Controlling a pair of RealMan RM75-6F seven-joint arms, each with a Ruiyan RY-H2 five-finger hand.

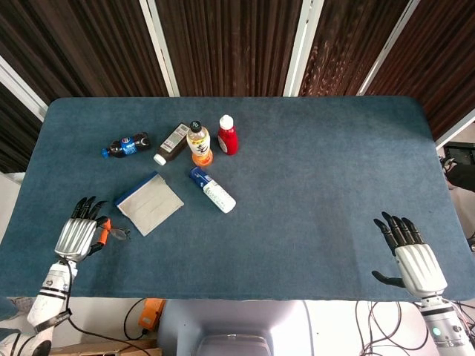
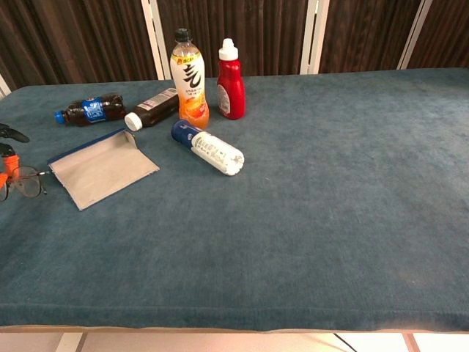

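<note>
Pinching the eyeglasses (image 1: 113,233) by the bridge, the left hand (image 1: 80,233) carries them beside the grey case (image 1: 150,203); the right hand (image 1: 413,259) rests spread, holding nothing.

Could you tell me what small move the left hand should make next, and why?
Probably carry the eyeglasses a little further right, toward the grey pouch. The left hand appears to hold them at the bridge, and the pouch lies just beside them.

Matt blue cloth table (image 1: 312,178); glossy plastic bottles (image 1: 227,136)

bottles (image 1: 197,154) crowd left (right open)
</note>
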